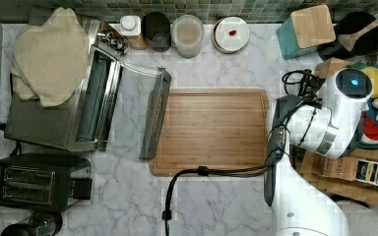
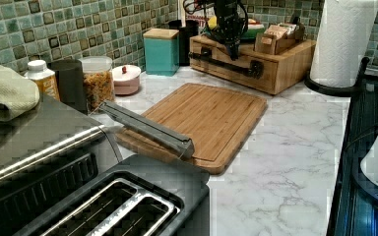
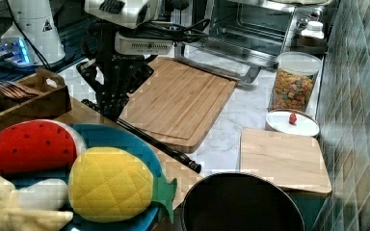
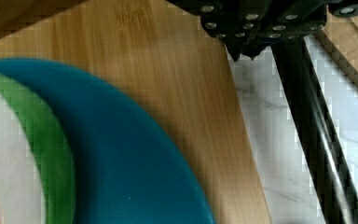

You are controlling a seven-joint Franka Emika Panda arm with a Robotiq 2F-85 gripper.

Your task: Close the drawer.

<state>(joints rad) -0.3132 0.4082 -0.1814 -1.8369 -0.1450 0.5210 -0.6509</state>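
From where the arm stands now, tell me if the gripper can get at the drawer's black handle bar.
Probably yes: the gripper hangs right by the black handle bar, and nothing lies between them.

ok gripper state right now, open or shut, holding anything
Gripper: by the drawer's black handle bar; it is all but shut, and no held thing is visible.

Kitchen: tiled backsplash (image 2: 78, 24), marble counter (image 1: 216, 196), toaster (image 1: 34, 181).
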